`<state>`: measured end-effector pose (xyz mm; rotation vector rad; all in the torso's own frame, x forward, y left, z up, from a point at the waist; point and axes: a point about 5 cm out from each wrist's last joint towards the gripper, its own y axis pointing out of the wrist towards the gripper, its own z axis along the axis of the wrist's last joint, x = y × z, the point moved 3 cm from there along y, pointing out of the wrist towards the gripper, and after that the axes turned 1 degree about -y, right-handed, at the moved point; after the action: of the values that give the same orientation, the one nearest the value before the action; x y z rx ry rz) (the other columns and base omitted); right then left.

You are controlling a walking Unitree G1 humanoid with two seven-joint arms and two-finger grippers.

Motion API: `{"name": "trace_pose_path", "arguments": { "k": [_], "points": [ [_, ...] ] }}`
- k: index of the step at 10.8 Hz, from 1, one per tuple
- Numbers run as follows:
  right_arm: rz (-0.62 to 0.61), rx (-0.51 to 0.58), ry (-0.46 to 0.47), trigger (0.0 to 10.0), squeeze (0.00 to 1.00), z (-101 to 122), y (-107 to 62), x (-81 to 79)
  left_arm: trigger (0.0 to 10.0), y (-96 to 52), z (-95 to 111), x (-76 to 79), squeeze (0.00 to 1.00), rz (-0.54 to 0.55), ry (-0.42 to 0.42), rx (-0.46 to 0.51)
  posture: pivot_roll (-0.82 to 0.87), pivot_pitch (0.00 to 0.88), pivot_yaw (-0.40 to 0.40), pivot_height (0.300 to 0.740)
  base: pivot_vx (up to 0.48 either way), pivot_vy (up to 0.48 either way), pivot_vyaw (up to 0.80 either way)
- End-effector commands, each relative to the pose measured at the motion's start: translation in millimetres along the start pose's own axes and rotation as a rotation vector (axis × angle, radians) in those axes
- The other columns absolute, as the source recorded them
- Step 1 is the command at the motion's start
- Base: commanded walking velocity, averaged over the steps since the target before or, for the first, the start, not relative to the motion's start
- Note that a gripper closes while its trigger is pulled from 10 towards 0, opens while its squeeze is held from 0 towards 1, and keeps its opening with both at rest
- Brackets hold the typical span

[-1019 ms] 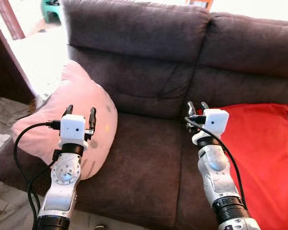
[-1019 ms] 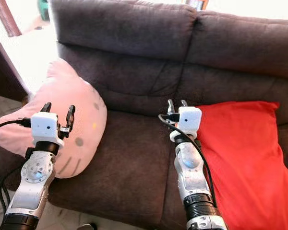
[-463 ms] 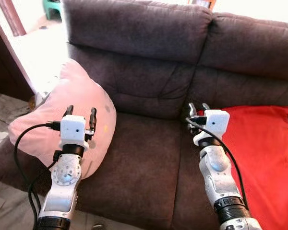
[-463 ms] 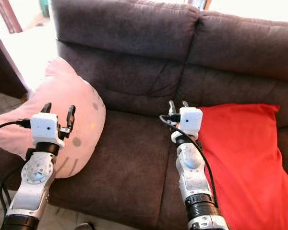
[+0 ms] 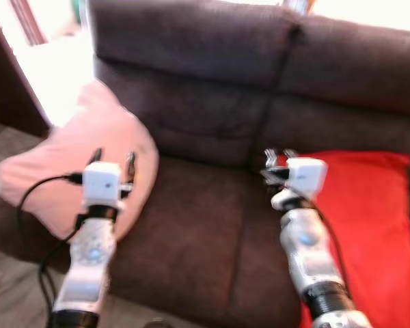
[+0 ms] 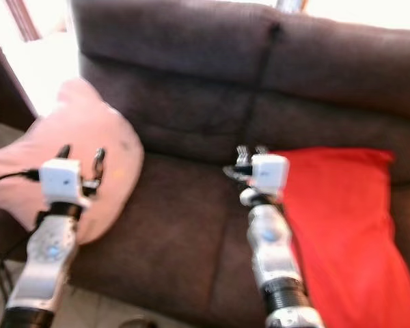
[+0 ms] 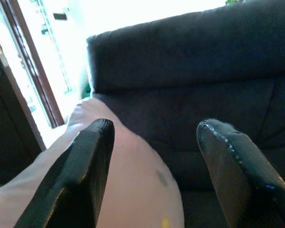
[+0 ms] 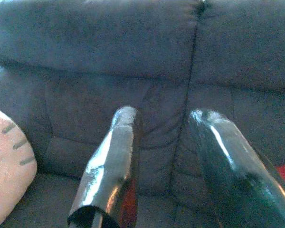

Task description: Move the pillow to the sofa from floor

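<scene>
Dark brown suede-like fabric covers the two-seat sofa (image 5: 212,123), the largest thing in view. Compared with half a second ago the head views are blurred and the scene sits slightly shifted, so the camera has moved; the things themselves lie as before. The red pillow (image 5: 369,219) lies flat on the sofa's right seat, reaching down over its front edge. The pink pillow (image 5: 82,174), printed with a cat face, leans at the sofa's left end, propped over the seat's left edge, off the floor. The left tool (image 5: 113,160) hovers in front of the pink pillow, its two black fingers (image 7: 80,175) spread apart and holding nothing. The right tool (image 5: 279,154) hangs over the seat just beside the red pillow's left edge, fingers (image 8: 109,166) likewise parted and empty, pointing at the sofa's backrest seam.
</scene>
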<state>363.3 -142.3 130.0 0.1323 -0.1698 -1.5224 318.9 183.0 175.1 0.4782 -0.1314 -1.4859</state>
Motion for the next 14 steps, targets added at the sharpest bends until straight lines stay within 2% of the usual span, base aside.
{"name": "trace_pose_path", "arguments": {
  "k": [1, 10, 14],
  "points": [
    [-0.024, -0.015, -0.007, 10.0, 0.00, -3.5, -2.4, 8.5, 10.0, -1.6, 1.5, 3.2, 0.00, -0.009, -0.012, 0.008, 0.19, 0.173, -0.061, 0.740, 0.000, -0.337, 0.00],
    [-0.028, -0.031, -0.012, 10.0, 0.00, -8.1, -5.2, 9.1, 10.0, -0.9, 3.3, 6.3, 0.00, -0.020, -0.020, 0.018, 0.19, 0.171, -0.061, 0.740, 0.000, -0.333, 0.00],
    [-0.049, -0.036, -0.026, 10.0, 0.00, -10.4, -6.1, 18.6, 10.0, -0.8, -1.6, 9.2, 0.00, -0.029, -0.024, 0.004, 0.18, 0.155, -0.061, 0.740, 0.000, -0.331, 0.00]
  ]
}}
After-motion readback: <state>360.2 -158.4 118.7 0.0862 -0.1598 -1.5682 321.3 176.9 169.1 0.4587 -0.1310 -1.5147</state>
